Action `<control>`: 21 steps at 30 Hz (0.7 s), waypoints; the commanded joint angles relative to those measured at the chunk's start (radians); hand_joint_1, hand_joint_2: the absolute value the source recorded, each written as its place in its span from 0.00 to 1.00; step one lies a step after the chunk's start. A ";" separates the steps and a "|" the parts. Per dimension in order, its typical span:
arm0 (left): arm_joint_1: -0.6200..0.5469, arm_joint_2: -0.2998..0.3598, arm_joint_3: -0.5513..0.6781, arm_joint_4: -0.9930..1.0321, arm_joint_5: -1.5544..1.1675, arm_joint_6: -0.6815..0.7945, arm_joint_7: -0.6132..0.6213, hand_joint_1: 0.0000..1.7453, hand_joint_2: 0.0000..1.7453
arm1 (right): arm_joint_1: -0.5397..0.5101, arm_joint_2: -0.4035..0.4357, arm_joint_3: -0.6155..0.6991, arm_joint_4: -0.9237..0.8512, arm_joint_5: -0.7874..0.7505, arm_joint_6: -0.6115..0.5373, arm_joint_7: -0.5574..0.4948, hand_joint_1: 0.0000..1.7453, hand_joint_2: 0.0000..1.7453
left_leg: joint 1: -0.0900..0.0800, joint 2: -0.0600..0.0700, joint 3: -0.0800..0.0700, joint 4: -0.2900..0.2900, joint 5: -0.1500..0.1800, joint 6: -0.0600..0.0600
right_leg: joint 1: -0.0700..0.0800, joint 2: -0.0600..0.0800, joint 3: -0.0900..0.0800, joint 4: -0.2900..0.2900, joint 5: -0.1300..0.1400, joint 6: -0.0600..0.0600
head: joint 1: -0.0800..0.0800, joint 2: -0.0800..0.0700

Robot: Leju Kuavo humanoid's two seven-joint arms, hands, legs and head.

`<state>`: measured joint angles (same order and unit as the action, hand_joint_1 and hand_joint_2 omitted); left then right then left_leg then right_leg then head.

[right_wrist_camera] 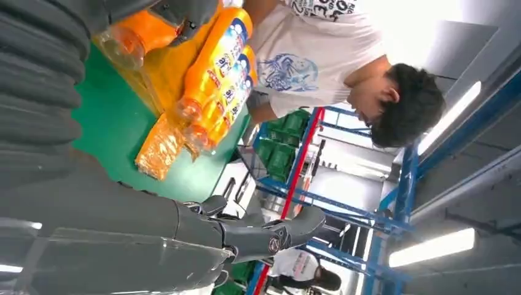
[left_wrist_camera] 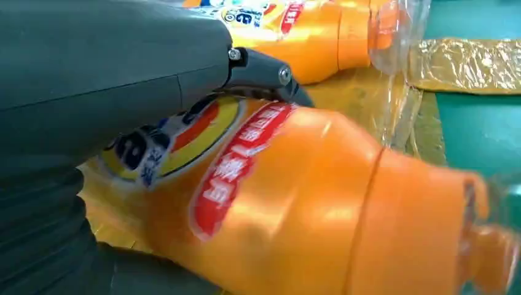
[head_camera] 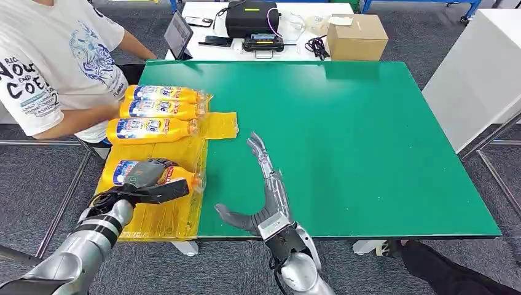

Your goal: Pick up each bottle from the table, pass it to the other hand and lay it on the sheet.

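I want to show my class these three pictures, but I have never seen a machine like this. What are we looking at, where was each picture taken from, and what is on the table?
This is a humanoid robot with two silver arms ending in many-fingered hands. The wide picture comes from a camera high on its body, looking down on a green table. The other two come from cameras at its wrists, so they look turned.

A yellow sheet lies on the table's left side, with three orange bottles lying side by side on it. The left hand is letting go of a fourth bottle on the sheet. The right hand is open and holds nothing. A person stands beside the table.
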<state>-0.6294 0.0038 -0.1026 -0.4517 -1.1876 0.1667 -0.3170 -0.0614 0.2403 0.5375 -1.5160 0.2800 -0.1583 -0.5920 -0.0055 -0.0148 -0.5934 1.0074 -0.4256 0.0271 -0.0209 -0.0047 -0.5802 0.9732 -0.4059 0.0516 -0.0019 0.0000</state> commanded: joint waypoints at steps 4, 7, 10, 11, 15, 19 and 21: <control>0.062 0.011 -0.015 0.116 0.062 -0.153 -0.019 0.00 0.00 | -0.067 -0.012 0.022 0.147 -0.005 0.025 0.004 0.00 1.00 | 0.000 0.005 0.006 -0.002 -0.001 -0.001 | 0.000 0.004 0.005 -0.002 0.000 -0.001 | 0.000 0.000; 0.070 0.011 0.018 0.121 0.123 -0.217 -0.035 0.00 0.00 | -0.075 -0.011 0.026 0.168 -0.004 0.031 0.007 0.00 1.00 | 0.000 0.003 0.008 -0.002 -0.001 -0.001 | 0.000 0.003 0.007 -0.002 0.000 -0.002 | 0.000 0.000; 0.077 0.004 0.103 0.131 0.249 -0.350 -0.097 0.00 0.00 | -0.081 -0.010 0.032 0.189 -0.008 0.038 0.007 0.00 1.00 | 0.001 0.007 0.011 -0.004 -0.001 -0.003 | 0.001 0.007 0.008 -0.004 0.001 -0.004 | 0.000 0.000; 0.092 0.008 0.131 0.114 0.299 -0.398 -0.134 0.00 0.00 | -0.085 -0.009 0.035 0.201 -0.012 0.043 0.008 0.00 1.00 | 0.000 0.006 0.012 -0.004 -0.001 -0.002 | 0.000 0.006 0.010 -0.004 0.000 -0.004 | 0.000 0.000; 0.142 -0.002 0.214 0.064 0.490 -0.565 -0.245 0.00 0.00 | -0.092 -0.004 0.041 0.234 -0.023 0.042 -0.003 0.00 1.00 | -0.001 0.004 0.015 -0.005 -0.002 -0.002 | 0.000 0.005 0.015 -0.004 -0.001 -0.003 | 0.000 0.000; 0.148 -0.008 0.224 0.053 0.517 -0.589 -0.262 0.00 0.00 | -0.093 -0.004 0.042 0.237 -0.024 0.042 -0.004 0.00 1.00 | 0.000 0.001 0.015 -0.003 -0.002 -0.002 | 0.000 0.002 0.014 -0.002 -0.002 -0.003 | 0.000 0.000; 0.165 -0.011 0.215 0.014 0.564 -0.609 -0.268 0.00 0.00 | -0.093 -0.005 0.045 0.245 -0.025 0.043 -0.005 0.00 1.00 | 0.000 0.003 0.015 -0.003 -0.001 -0.002 | 0.000 0.003 0.013 -0.003 -0.001 -0.004 | 0.000 0.000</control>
<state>-0.5927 0.0038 0.0519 -0.4418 -0.6866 -0.3880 -0.5837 -0.1076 0.2510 0.5585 -1.3767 0.2609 -0.1167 -0.5932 -0.0056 -0.0189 -0.5818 1.0065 -0.4269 0.0263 -0.0209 -0.0072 -0.5676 0.9728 -0.4084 0.0499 -0.0019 0.0000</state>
